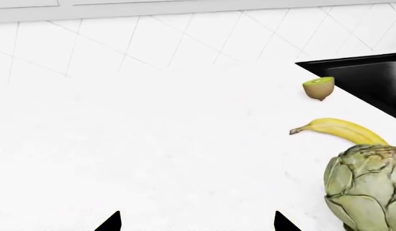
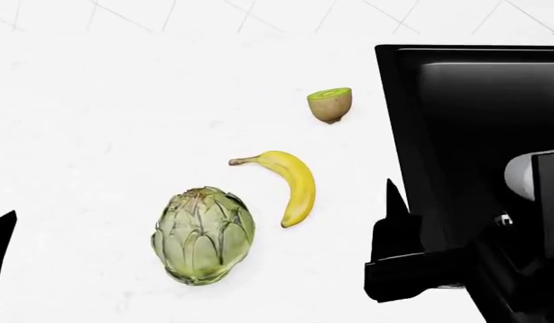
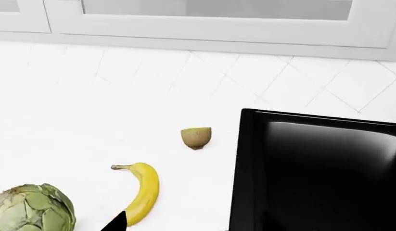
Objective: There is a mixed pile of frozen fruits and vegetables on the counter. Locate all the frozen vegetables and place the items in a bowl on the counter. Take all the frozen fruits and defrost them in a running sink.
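The pale green artichoke [image 2: 203,235] stands on the white counter [image 2: 97,134]. Right of it lies the yellow banana [image 2: 293,185], and farther back the halved kiwi [image 2: 330,104] sits with its green face up. The black sink [image 2: 474,128] fills the right side. My left gripper [image 1: 198,224] is open over bare counter, left of the artichoke [image 1: 368,187], with nothing between its fingers. My right gripper [image 3: 198,226] hovers at the sink's near-left edge and is open. One of its fingertips [image 3: 117,222] is by the banana's [image 3: 143,192] near end; the other is lost against the black basin. The bowl is out of view.
White tiled wall [image 3: 185,72] and cabinet fronts [image 3: 217,19] rise behind the counter. The sink rim [image 3: 239,168] runs just right of the banana and kiwi [image 3: 196,137]. Bare counter stretches left of the artichoke.
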You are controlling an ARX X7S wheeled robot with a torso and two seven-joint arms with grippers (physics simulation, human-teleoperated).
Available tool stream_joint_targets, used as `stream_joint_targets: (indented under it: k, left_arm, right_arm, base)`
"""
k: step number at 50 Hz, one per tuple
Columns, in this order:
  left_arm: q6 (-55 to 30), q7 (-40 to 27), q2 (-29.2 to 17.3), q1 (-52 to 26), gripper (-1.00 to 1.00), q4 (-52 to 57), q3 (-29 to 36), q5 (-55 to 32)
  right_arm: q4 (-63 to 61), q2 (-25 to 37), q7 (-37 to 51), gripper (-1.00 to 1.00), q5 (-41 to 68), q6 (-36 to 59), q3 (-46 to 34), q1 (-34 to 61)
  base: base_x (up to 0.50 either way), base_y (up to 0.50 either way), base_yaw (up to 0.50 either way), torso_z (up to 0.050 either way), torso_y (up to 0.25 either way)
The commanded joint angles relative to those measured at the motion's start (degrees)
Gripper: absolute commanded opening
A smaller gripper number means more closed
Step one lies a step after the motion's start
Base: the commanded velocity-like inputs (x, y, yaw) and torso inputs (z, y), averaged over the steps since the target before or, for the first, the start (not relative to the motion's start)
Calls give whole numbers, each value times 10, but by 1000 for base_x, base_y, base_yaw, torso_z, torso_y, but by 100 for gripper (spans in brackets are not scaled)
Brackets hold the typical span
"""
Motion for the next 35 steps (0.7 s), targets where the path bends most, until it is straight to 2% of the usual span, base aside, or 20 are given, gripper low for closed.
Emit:
stream_joint_targets:
  k: [1,6,17,35]
  left_arm:
    - [21,1,7,1,100,-6,0,17]
    - [27,4,10,4,100,-7,7,26]
    - [43,21,6,19,100,-10,9,41]
    - [52,29,1,23,100,-14,13,44]
  right_arm:
    - [71,-123,-24,100,46,127,-73,163]
    - [113,-189,-35,100,39,167,-110,227]
    - [186,-276,-110,100,0,193,-164,261]
    - [285,-347,-164,100,-39,203,-214,273]
  base:
    - [0,0,0,0,0]
    - [0,0,0,0,0]
    - [0,0,0,0,0]
    - [0,0,0,0,0]
